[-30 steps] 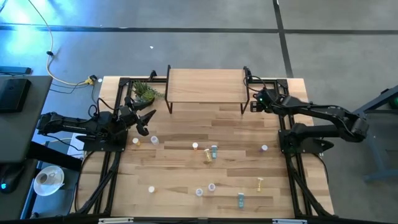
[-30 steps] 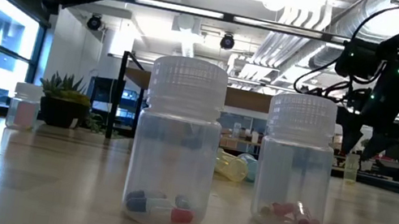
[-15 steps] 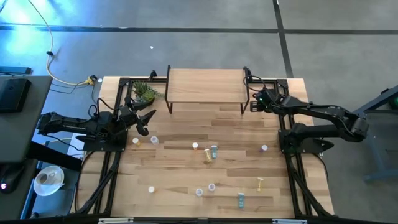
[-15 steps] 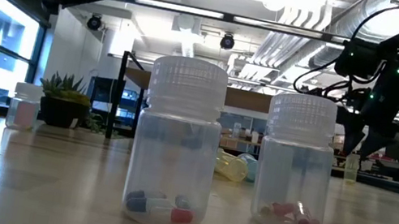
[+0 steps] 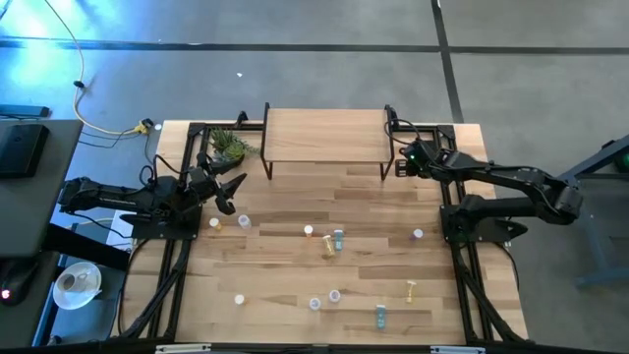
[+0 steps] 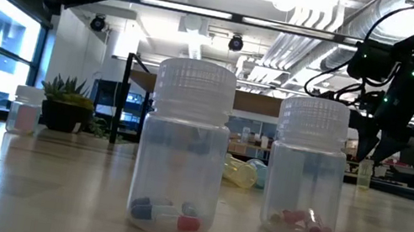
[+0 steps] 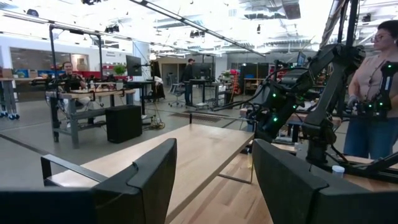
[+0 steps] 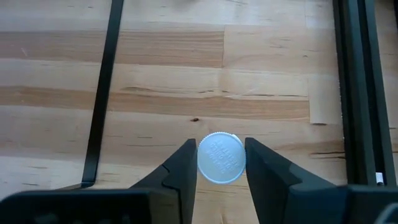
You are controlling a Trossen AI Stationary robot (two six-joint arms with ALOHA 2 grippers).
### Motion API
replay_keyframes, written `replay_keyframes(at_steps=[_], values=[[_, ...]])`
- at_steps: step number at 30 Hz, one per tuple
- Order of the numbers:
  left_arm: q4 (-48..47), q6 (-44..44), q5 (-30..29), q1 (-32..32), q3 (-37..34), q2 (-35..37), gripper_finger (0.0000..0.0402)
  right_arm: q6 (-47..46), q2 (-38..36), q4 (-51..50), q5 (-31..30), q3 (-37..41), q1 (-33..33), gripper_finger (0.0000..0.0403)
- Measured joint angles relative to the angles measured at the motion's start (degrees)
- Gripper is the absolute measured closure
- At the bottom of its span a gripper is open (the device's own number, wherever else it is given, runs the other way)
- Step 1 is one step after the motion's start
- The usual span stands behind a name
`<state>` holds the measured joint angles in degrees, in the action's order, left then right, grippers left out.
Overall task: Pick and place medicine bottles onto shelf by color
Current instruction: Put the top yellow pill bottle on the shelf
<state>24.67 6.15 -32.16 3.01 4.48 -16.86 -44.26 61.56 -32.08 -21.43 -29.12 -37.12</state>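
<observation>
Right wrist view: right end effector (image 8: 221, 163) clamped on white-capped bottle (image 8: 221, 158).
Grasp step beside shelf (image 5: 324, 136); next, lift onto shelf.

Medicine bottles (image 5: 309, 231) loose on the tabletop (image 5: 295, 197): eleven in the high view, two of them teal and two yellow. One further medicine bottle (image 8: 221, 158) sits between the fingers of the right pincer (image 5: 403, 163). Shelf (image 5: 324, 133): one. Potted plant (image 5: 228, 146): one. Arms: two, each with one pincer, the other being the left pincer (image 5: 236, 189).
</observation>
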Motion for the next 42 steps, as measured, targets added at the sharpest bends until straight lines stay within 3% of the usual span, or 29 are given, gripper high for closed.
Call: replay_keyframes(at_steps=[30, 42], values=[[-0.04, 0.00, 0.00, 0.00, 0.01, 0.00, 0.0200, 2.31, -0.57, -0.83, 2.62, -0.17, 0.02, 0.0299], [-0.69, 0.00, -0.01, 0.00, 0.01, 0.00, 0.0200, 2.28, -9.06, -2.97, 2.87, -0.11, 0.04, 0.0299]])
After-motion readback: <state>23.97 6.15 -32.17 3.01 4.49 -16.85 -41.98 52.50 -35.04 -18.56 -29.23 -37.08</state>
